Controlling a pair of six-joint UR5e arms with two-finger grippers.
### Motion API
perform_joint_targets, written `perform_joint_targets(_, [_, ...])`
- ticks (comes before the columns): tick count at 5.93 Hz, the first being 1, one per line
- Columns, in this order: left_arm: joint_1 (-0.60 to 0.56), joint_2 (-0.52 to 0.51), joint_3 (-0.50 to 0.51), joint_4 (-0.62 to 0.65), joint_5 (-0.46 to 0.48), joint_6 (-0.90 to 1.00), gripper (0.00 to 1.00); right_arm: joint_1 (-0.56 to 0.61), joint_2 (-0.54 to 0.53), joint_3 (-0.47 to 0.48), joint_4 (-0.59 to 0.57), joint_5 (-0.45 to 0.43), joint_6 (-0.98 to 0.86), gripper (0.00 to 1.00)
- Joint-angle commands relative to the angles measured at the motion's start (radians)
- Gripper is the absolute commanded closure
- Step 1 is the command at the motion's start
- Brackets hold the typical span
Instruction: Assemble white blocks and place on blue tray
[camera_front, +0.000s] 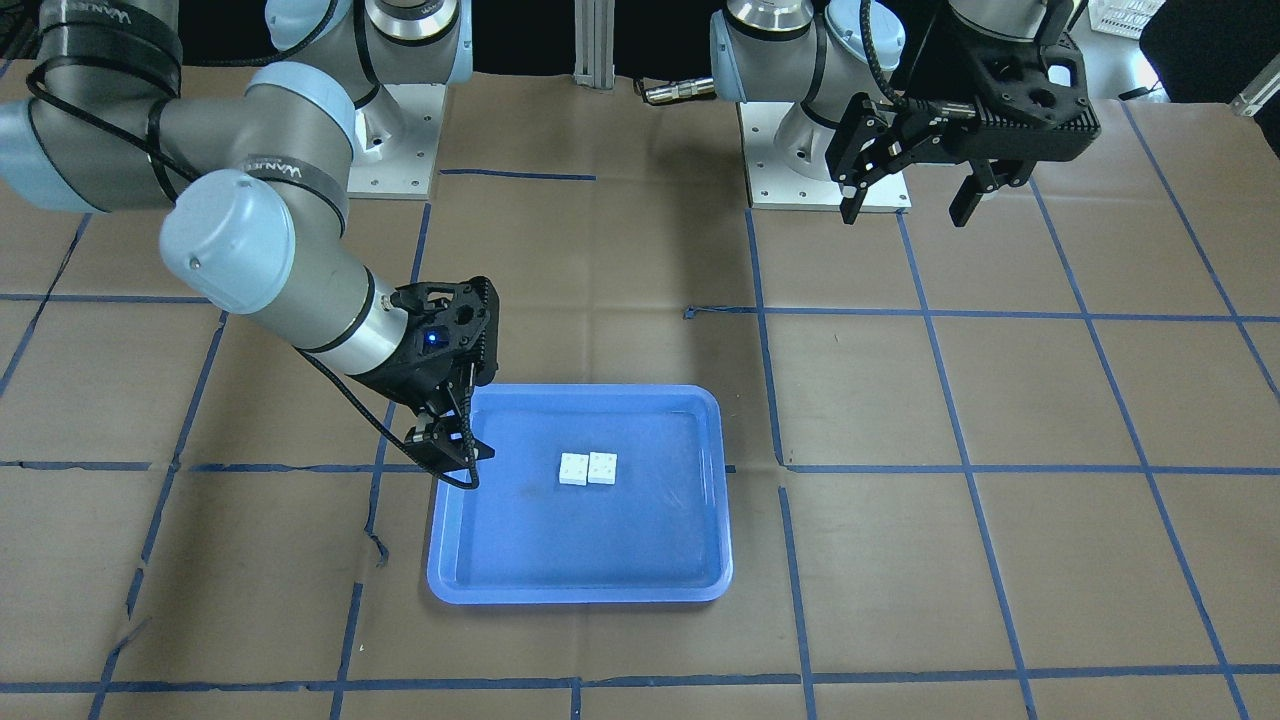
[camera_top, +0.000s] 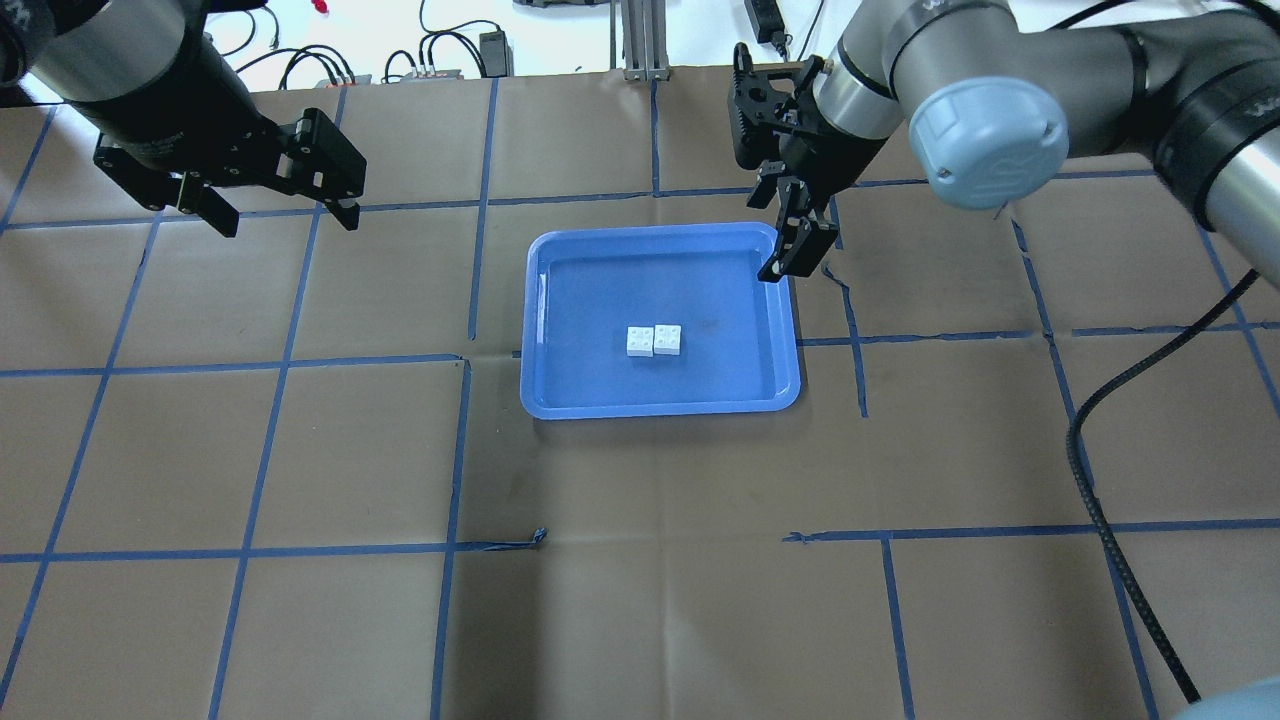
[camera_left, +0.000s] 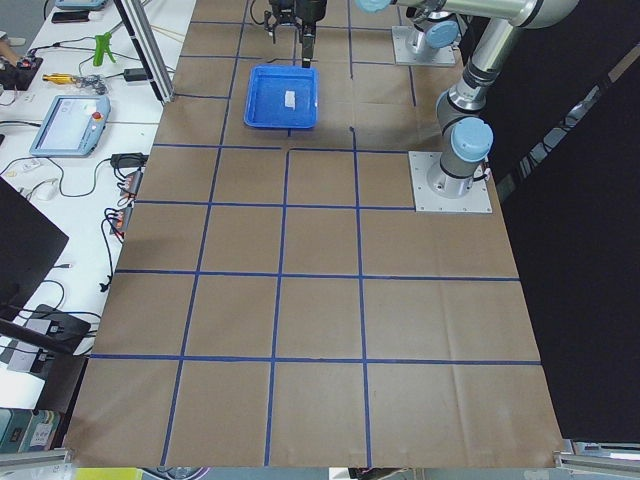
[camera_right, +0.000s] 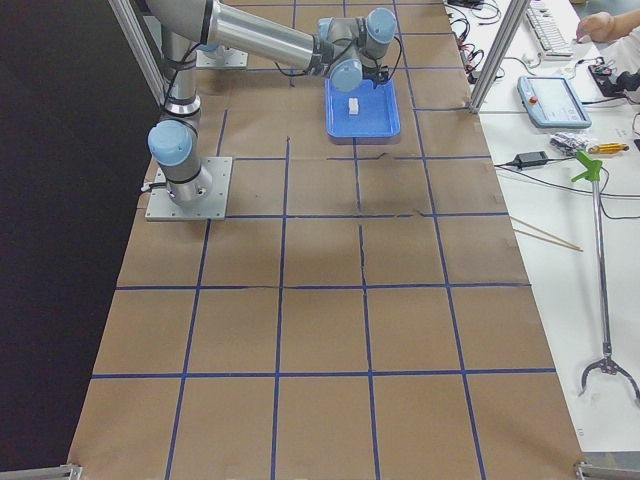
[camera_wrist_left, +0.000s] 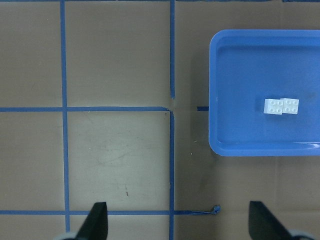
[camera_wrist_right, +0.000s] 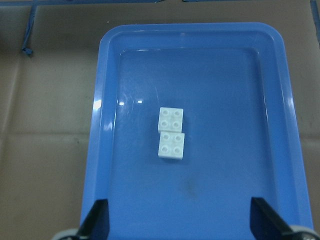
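Observation:
Two white blocks (camera_front: 587, 468) lie side by side, touching, studs up, in the middle of the blue tray (camera_front: 580, 592). They also show in the overhead view (camera_top: 654, 340) and in both wrist views (camera_wrist_left: 282, 106) (camera_wrist_right: 171, 132). Whether they are joined I cannot tell. My right gripper (camera_top: 793, 265) is open and empty and hangs over the tray's (camera_top: 660, 405) right side, apart from the blocks. My left gripper (camera_top: 288, 222) is open and empty, raised over the table far to the tray's left.
Brown paper with blue tape lines (camera_top: 470, 280) covers the table. Both arm bases (camera_front: 825, 160) stand at the robot's edge. A black cable (camera_top: 1090, 480) hangs at the overhead view's right. A side bench holds a pendant (camera_left: 70, 125) and tools.

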Motion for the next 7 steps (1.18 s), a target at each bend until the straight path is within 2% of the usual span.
perform_joint_targets(1, [0.0,0.001,0.0,0.0,0.0,-0.001,0.01,0.004,0.091,0.067,-0.176,0.084,0.047,0.0])
perform_joint_targets(4, [0.0,0.001,0.0,0.0,0.0,-0.001,0.01,0.073,0.222,0.075,-0.25,0.084,0.048,0.0])
perform_joint_targets(6, [0.0,0.001,0.0,0.0,0.0,-0.001,0.01,0.073,0.231,0.075,-0.249,0.082,0.082,0.0])
perform_joint_targets(7, [0.0,0.001,0.0,0.0,-0.002,-0.001,0.01,0.073,0.231,0.075,-0.273,0.085,0.099,0.05])
